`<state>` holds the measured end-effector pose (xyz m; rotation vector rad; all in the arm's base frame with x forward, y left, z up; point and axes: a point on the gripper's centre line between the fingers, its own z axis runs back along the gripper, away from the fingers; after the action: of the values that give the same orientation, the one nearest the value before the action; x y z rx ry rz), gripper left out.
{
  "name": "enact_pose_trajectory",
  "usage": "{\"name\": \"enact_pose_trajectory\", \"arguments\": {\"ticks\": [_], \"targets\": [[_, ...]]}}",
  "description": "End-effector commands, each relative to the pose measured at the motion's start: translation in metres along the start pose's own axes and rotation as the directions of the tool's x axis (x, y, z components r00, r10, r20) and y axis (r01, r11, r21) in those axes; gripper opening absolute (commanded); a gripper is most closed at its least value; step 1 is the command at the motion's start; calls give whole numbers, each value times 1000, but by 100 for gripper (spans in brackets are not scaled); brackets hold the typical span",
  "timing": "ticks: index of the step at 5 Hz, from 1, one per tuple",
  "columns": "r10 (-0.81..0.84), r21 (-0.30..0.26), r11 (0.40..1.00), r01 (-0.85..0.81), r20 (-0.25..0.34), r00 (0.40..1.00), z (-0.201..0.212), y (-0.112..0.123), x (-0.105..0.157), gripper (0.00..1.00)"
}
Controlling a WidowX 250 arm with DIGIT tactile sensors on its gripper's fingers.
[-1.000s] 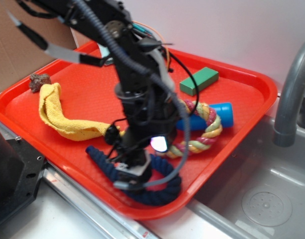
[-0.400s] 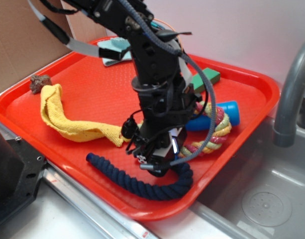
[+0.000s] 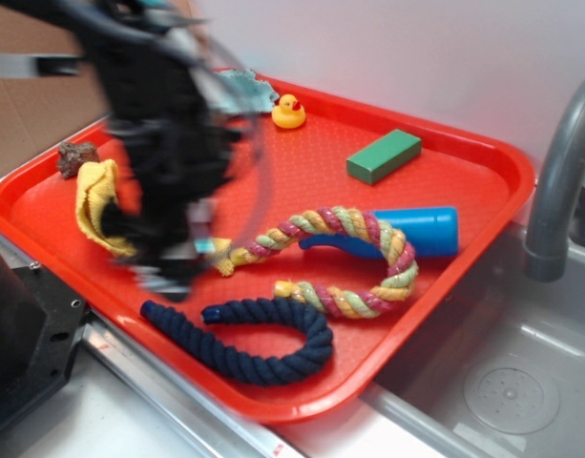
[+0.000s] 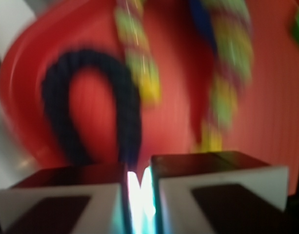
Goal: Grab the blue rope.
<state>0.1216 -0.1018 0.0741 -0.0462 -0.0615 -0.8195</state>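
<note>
The thick dark navy twisted rope (image 3: pixel 249 342) lies in a U shape on the red plastic tray (image 3: pixel 483 205), near the tray's front rim, with its bend toward the right and both ends toward the left. In the wrist view the same rope (image 4: pixel 86 107) appears as a blurred arch just beyond the jaws. Nothing holds it.

Just behind the navy rope lies the pastel pink, yellow and green twisted rope (image 3: pixel 354 258), also curved, and it crosses over the bright blue plastic bottle (image 3: pixel 426 231). Farther back from the navy rope are a green rectangular block (image 3: pixel 384 156) and a small yellow rubber duck (image 3: pixel 288 113).

To the left of the navy rope, the black robot gripper (image 3: pixel 173 272) is heavily motion-blurred over a crumpled yellow cloth (image 3: pixel 96 196). Its jaws are clenched together with only a bright sliver between them in the wrist view, and empty. A small brown lump (image 3: pixel 75 156) sits at the tray's left edge.
</note>
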Motion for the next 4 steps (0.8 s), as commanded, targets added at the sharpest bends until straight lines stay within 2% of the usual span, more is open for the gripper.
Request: {"name": "enact_pose_trajectory", "arguments": {"ticks": [1,2,4], "targets": [[110,-32,993,-111,-24,994,1,-7,17,100],[126,-13,992,-126,-21,992,-15,-9,34,100],[116,-42,992,-118,-27,993,-42,-11,37,100]]}}
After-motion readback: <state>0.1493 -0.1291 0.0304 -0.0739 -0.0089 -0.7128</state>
